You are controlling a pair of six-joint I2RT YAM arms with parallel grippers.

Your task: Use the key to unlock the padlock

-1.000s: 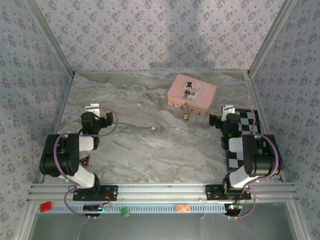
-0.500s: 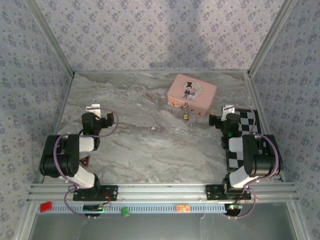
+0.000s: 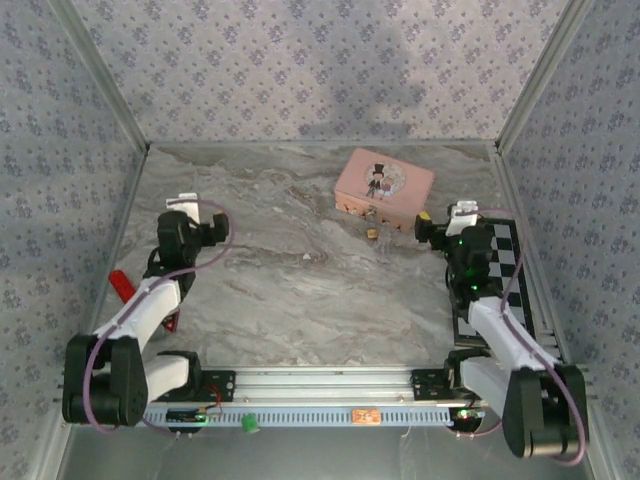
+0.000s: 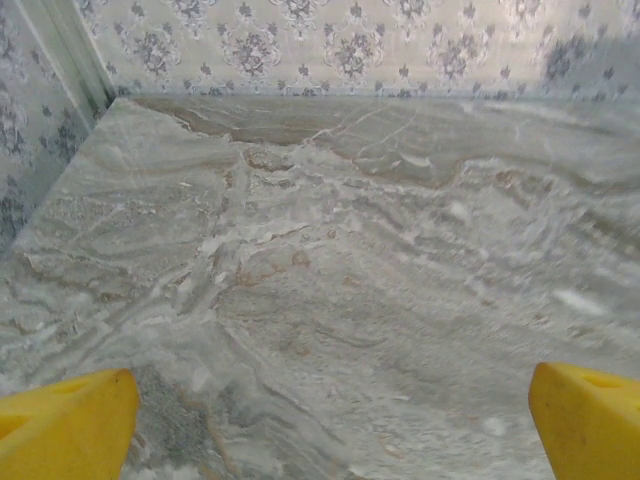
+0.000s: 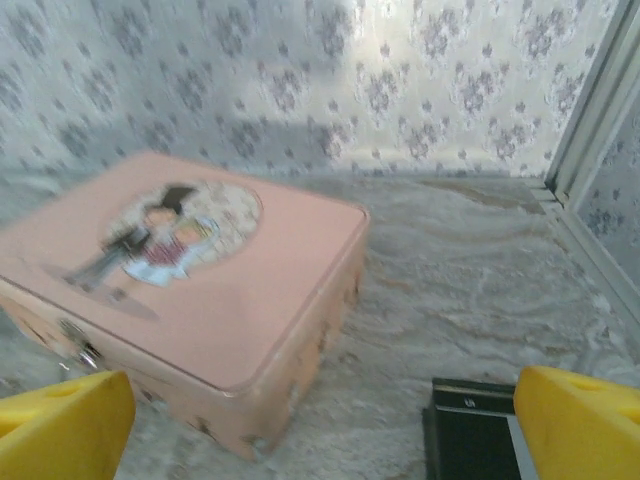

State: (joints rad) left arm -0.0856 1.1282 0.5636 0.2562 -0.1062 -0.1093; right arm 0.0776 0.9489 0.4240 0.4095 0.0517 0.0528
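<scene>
At the near edge, two arms rose from the rail, one on each side, and both reached forward over the marbled surface (image 3: 300, 290), probably to bring their wrist cameras onto the work before any grasp. The left gripper (image 4: 325, 425) hung with its yellow fingers spread wide and nothing between them, facing bare marble well apart from the task's things, so it looked like the idle partner for now. The right gripper (image 5: 322, 425) was likewise spread and empty, above the far end of one black-and-white checkered board (image 3: 500, 270) lying along the right side, and it was aimed at the pink tin (image 3: 385, 187), which suggested this arm was the one placed to start. The single padlock (image 3: 372, 232), a tiny brass-coloured body, sat just in front of the tin's near face, between the two grippers and closer to the right one; whether it hung from the tin's clasp or merely lay against it could not be told. No key could be picked out at this size, so the unlocking seemed not yet begun. Farthest stood the one tin, angled on the surface near the patterned back wall
</scene>
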